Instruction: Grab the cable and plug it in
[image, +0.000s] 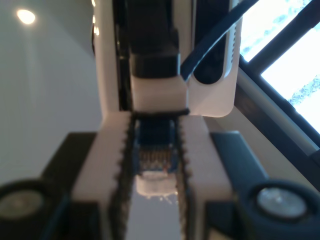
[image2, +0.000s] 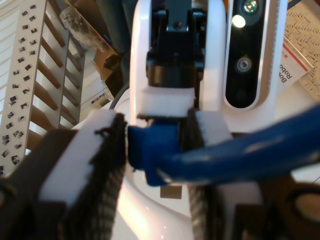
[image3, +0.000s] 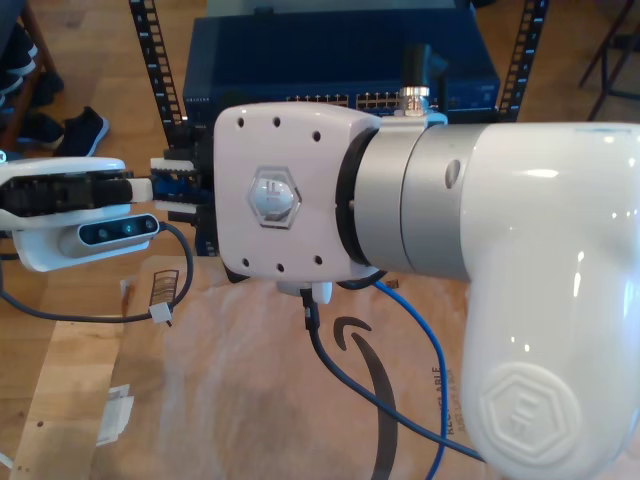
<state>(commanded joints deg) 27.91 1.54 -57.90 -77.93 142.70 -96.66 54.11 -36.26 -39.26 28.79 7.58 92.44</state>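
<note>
Between both pairs of jaws, my first gripper clamped on cable plug, my second gripper clamped on cable too

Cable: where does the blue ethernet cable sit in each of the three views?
First wrist view: the cable, by its plug, clamped in my first gripper.
Second wrist view: the cable pinched in my second gripper, trailing away.
Exterior view: the cable hangs below the big white arm.
Shared landmark: a gripper's white camera housing.
</note>
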